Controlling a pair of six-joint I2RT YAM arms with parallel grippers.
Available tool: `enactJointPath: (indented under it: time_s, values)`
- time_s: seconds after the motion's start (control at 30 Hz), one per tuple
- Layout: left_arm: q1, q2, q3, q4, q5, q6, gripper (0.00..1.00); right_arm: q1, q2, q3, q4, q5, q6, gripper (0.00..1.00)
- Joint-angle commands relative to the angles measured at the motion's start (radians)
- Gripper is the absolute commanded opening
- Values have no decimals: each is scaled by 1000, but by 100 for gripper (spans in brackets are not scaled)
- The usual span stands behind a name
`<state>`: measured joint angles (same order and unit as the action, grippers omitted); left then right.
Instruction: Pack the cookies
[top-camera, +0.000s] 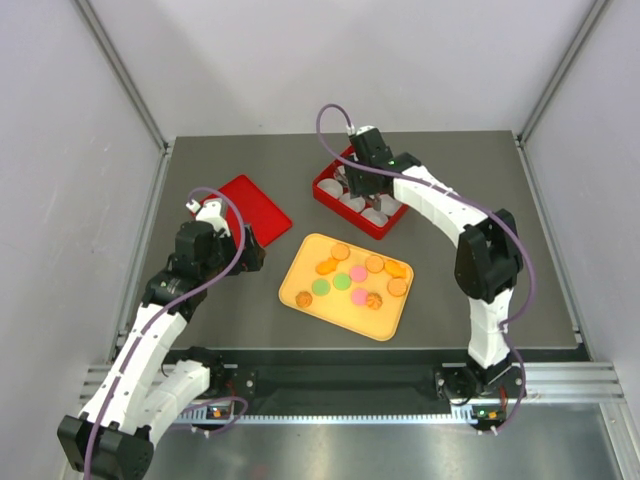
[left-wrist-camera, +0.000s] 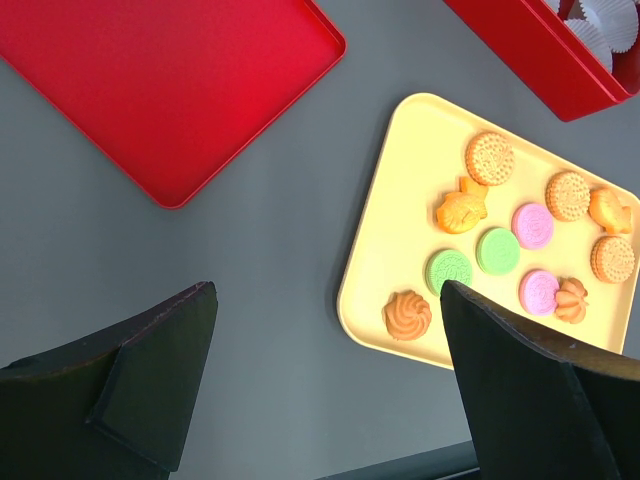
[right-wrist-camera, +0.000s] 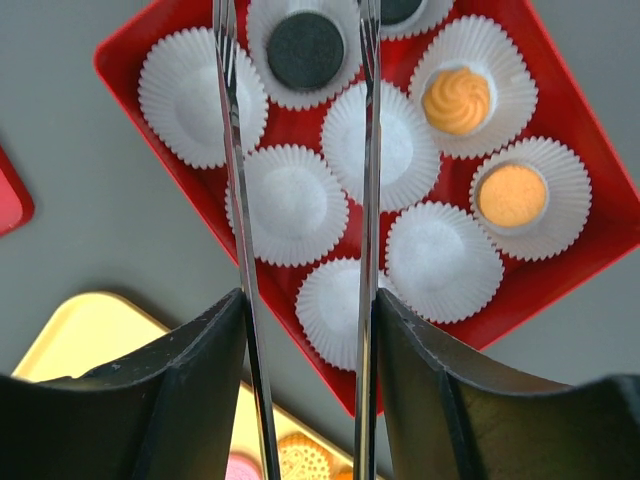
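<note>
Task is partly done. In the right wrist view the red box fills the upper half of the frame, lined with white paper cups. Four cups look filled: a black cookie at top centre, a second dark one cut off by the top edge, an orange swirl upper right and a plain orange disc at right. Five cups in view are empty.

Most cookies are unpacked. I count eleven on the yellow tray, right half of the left wrist view: orange, two pink, two green. So more is left than done. The red lid lies apart, upper left, and the box is not closed.

The right fingers hold a pair of metal tongs, whose arms stand apart over the box. The left fingers are spread wide and empty above the tabletop, just left of the tray.

There are no brands, labels or readable writing. The cookies carry embossed patterns too small to read.
</note>
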<state>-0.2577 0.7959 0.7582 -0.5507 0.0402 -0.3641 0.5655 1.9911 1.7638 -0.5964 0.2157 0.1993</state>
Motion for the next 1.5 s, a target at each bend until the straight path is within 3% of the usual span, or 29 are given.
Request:
enactJointPath:
  time_s: [0.0, 0.27, 0.43, 0.7, 0.97, 1.47]
  values:
    - [-2, -12, -3, 23, 3, 11, 98, -15, -35, 71, 21, 19, -18, 52]
    - [-2, -20, -2, 24, 6, 11, 98, -10, -273, -45, -22, 30, 2, 51]
    - [-2, -27, 1, 26, 20, 11, 98, 63, -587, -341, -26, 33, 41, 51]
    - [-2, -32, 3, 29, 29, 11, 98, 256, -972, -694, -210, 47, 179, 50]
    - [-2, -44, 0, 28, 10, 11, 98, 382, -1068, -817, -322, -7, 270, 50]
    - [-2, -38, 0, 25, 10, 14, 98, 484, -1014, -882, -355, 43, 321, 50]
